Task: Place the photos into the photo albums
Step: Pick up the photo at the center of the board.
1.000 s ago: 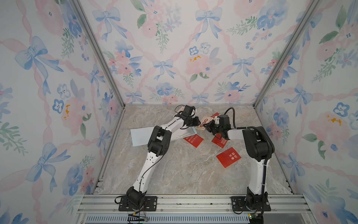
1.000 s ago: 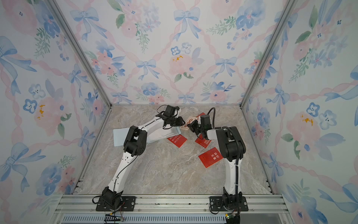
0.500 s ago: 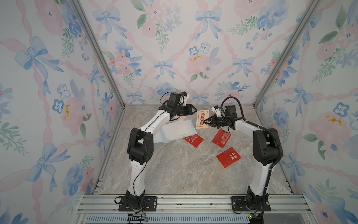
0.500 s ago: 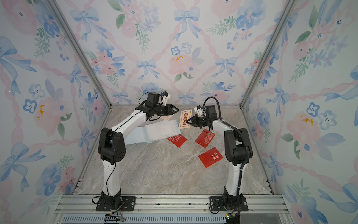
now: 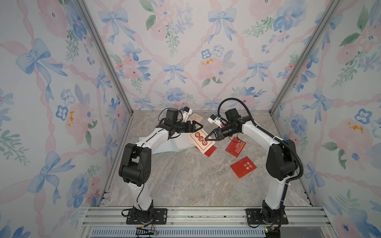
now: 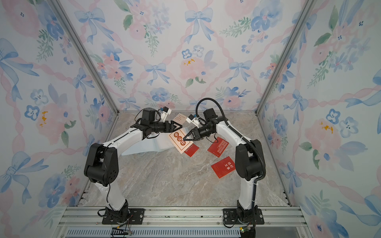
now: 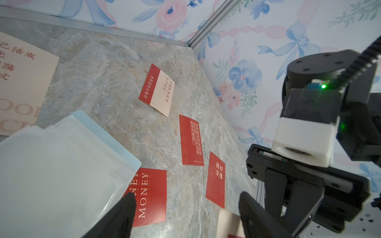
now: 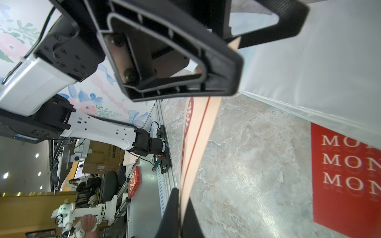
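Both top views first. We've got the right fingers clenched on the edge of a cream card with round red characters, holding it tilted up off the surface. The left fingers are spread wide with nothing in them. They sit just beside the card's far end, tips pointing toward the right fingers. The pale blue album lies flat on the surface, below and behind the left fingers. A red MONEY card pokes out under the held card. A red grid card lies below the right fingers, and a red card with gold characters lies well apart from both pairs. Another pale card lies beyond the left fingers.

On the left wrist view, the left fingers are released, with surface, part of the MONEY card and the held card's end showing between them. The album shows its clear sleeve pages up, right by one finger, though we can't tell if they touch. The MONEY card is tucked partly under the album's corner. There's also a half-red, half-cream card lying farther out.

On the right wrist view, the right fingers are pinched tight with the cream card edge-on between them. Its other end reaches up beside the spread left fingers. The album and MONEY card lie off to one side.
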`<state>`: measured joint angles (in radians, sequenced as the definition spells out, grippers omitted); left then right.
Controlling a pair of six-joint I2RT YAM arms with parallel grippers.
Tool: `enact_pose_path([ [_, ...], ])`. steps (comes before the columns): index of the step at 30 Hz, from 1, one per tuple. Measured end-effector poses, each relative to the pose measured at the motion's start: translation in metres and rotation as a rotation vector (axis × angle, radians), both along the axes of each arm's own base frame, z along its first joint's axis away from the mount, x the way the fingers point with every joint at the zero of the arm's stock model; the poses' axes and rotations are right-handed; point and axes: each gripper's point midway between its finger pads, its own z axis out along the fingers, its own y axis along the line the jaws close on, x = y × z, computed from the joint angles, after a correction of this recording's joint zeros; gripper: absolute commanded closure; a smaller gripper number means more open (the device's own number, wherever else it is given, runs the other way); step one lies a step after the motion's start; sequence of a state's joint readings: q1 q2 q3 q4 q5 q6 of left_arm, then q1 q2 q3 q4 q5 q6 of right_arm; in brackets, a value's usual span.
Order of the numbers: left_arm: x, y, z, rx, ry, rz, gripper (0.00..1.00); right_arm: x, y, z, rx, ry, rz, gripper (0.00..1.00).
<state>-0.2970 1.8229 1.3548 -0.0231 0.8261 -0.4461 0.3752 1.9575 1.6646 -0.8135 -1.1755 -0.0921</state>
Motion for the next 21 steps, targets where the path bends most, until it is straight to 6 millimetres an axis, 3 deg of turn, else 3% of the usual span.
enact_pose_path([
  [5,-0.016,-0.001,0.017,-0.037,-0.033,-0.060,0.26,-0.006,-0.003,0.003,0.011,0.015,0.017,0.93],
  [11,-0.037,0.000,0.036,-0.070,-0.073,-0.108,0.32,0.004,-0.011,-0.004,0.010,0.039,-0.009,0.93],
  [15,-0.044,0.000,0.030,-0.072,-0.061,-0.123,0.43,0.010,-0.010,-0.007,0.011,0.050,-0.023,0.93],
  [21,-0.048,0.001,0.019,-0.068,-0.033,-0.127,0.45,0.017,-0.007,-0.003,0.029,0.039,-0.039,0.97],
])
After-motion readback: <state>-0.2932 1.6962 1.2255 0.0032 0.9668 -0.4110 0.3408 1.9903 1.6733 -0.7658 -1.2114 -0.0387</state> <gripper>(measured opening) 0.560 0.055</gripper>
